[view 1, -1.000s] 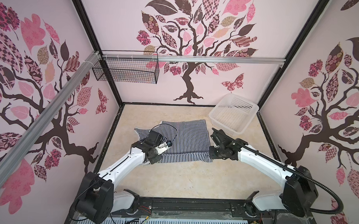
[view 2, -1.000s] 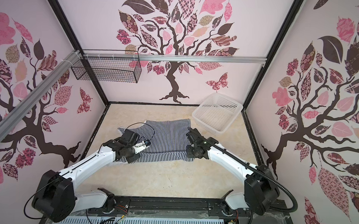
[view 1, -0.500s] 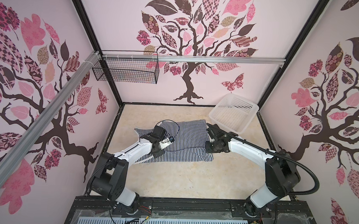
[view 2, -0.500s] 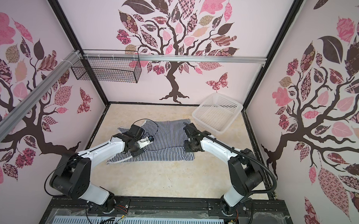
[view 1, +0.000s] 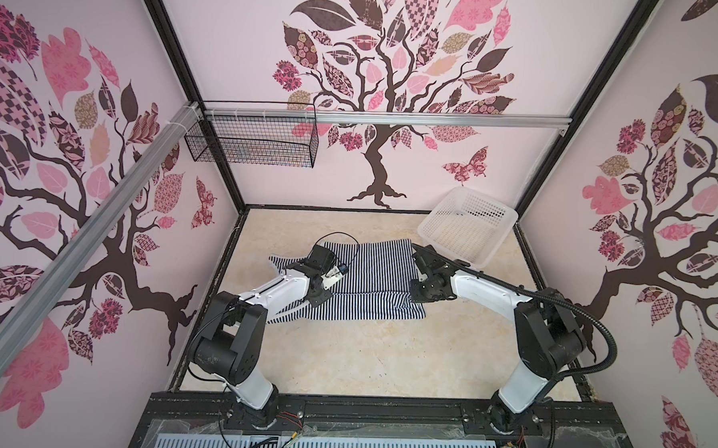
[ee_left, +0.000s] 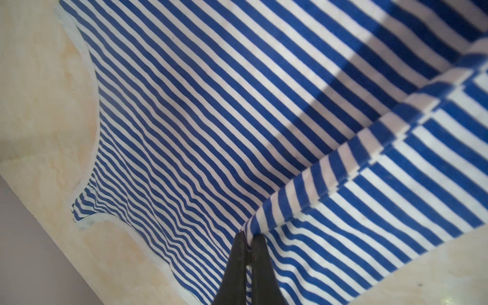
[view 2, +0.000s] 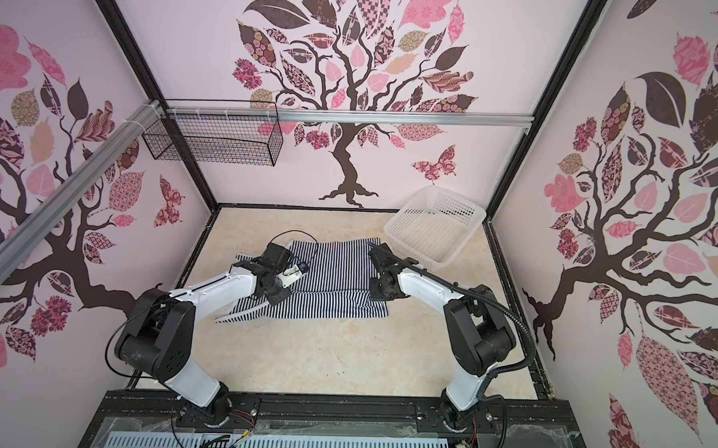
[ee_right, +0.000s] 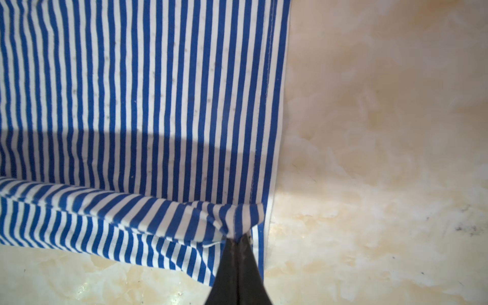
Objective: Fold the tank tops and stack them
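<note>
Surface: a cream, marble-patterned tabletop [view 1: 343,357] is lying inside a black frame.
Room: pale pink walls [view 1: 455,167] printed with brown-and-pink trees are closing in the table on three sides. An aluminium rail [view 1: 437,119] is running across the back wall.
Wire basket: a black wire basket [view 1: 252,143] is hanging from the rail at the back left corner, and the wall is showing through its mesh.
White basket: a white perforated plastic basket [view 1: 469,225] is sitting at the back right corner of the tabletop, with its floor showing in full.
Tank top: the blue-and-white striped tank top [view 1: 372,271] is lying on the far middle of the tabletop, just beside the white basket and between the two arms. Its near edge is being doubled over the rest.
Left gripper: the left gripper [ee_left: 248,239] is pinching a fold of the striped cloth, jaws closed tight on it, towards the armhole end.
Right gripper: the right gripper [ee_right: 237,239] is pinching the raised corner at the stitched hem, jaws pressed together on the cloth.
</note>
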